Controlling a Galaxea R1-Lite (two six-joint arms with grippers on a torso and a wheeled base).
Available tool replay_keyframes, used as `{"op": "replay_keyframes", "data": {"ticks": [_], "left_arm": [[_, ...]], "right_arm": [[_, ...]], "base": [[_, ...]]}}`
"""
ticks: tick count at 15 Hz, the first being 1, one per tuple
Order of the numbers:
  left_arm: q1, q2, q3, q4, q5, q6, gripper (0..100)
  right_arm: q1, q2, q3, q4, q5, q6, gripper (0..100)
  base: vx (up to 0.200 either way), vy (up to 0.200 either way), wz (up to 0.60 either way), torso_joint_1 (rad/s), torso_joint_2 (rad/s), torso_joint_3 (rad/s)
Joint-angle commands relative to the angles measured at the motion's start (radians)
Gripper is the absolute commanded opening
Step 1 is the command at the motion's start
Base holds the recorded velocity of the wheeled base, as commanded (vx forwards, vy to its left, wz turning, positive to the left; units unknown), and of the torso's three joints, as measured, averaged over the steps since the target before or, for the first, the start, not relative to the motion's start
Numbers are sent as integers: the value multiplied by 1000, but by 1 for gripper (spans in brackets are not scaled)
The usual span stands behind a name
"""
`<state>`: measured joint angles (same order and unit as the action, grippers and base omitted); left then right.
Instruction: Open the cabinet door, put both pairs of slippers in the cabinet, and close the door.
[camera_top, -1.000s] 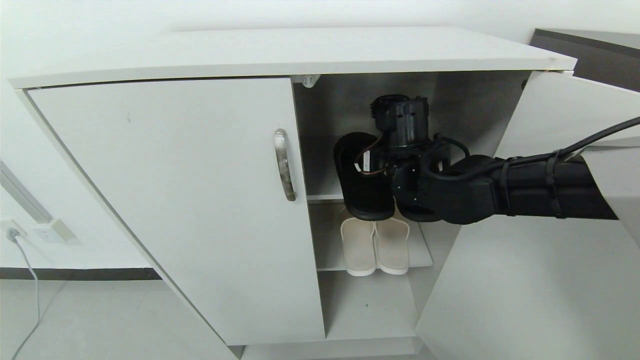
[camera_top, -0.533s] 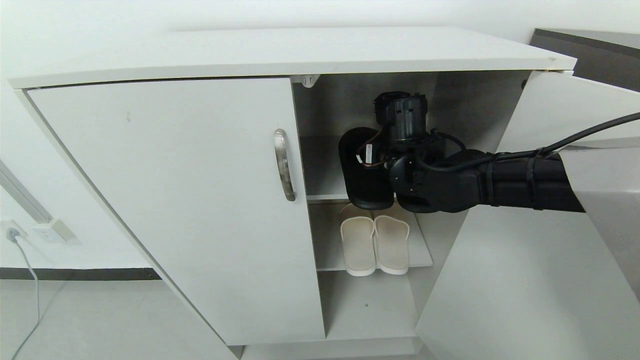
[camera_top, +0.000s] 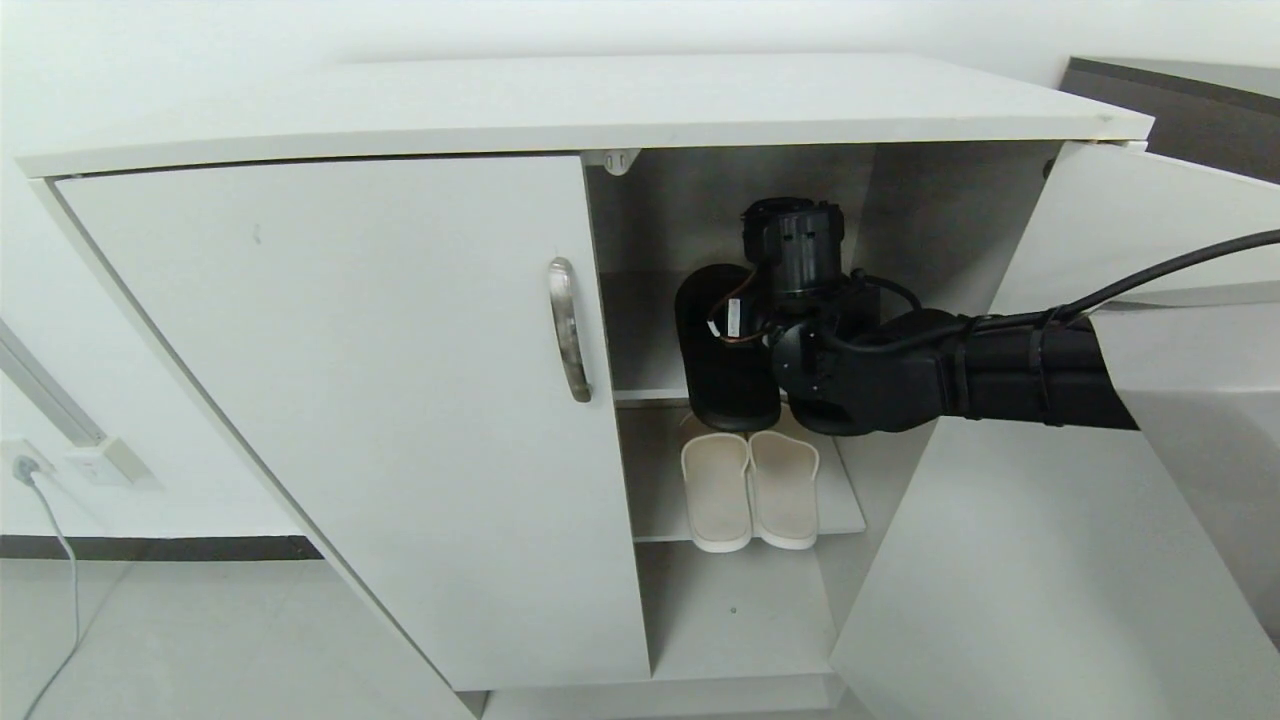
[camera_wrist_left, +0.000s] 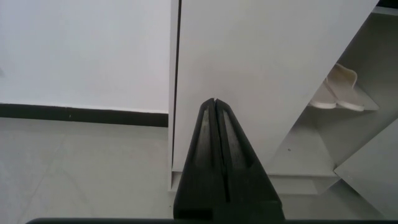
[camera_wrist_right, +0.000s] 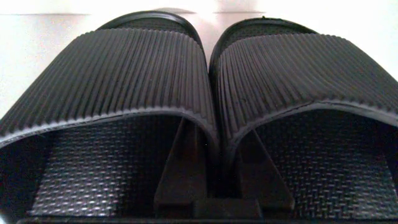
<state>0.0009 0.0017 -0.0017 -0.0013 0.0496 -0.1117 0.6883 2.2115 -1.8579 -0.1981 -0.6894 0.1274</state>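
Your right gripper (camera_wrist_right: 217, 155) has its fingers (camera_wrist_right: 183, 155) clamped on the black slippers (camera_top: 725, 350), one finger under each ribbed strap, pinching the pair together. They are matte black with pebbled footbeds, side by side, at the upper shelf (camera_top: 645, 385) inside the cabinet (camera_top: 600, 100). I cannot tell if they touch it. The white slippers (camera_top: 750, 490) lie at 6 o'clock of them. Your left gripper (camera_wrist_left: 214, 109) is clenched on nothing.

Wall socket (camera_top: 22, 465) with grey cable (camera_top: 72, 590); black skirting (camera_top: 150, 547) below.
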Motion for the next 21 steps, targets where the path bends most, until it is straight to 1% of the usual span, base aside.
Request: {"op": "replay_keyframes", "data": {"ticks": [1, 4, 6, 12, 18, 21], "left_arm": [[1, 0, 0, 0, 1, 0, 0], [1, 0, 0, 0, 0, 0, 0], [1, 0, 0, 0, 0, 0, 0], [1, 0, 0, 0, 0, 0, 0], [1, 0, 0, 0, -2, 0, 0], [1, 0, 0, 0, -2, 0, 0]], "right_arm": [[0, 2, 2, 0, -1, 0, 100], [2, -1, 16, -1, 1, 0, 100], [8, -24, 48, -1, 1, 1, 100], [43, -159, 217, -9, -1, 1, 100], [148, -398, 545, -75, -1, 37, 100], [217, -512, 691, -95, 5, 66, 100]], "base": [[0, 0, 0, 0, 0, 0], [0, 0, 0, 0, 0, 0], [0, 0, 0, 0, 0, 0], [0, 0, 0, 0, 0, 0], [0, 0, 0, 0, 0, 0], [0, 0, 0, 0, 0, 0]]}}
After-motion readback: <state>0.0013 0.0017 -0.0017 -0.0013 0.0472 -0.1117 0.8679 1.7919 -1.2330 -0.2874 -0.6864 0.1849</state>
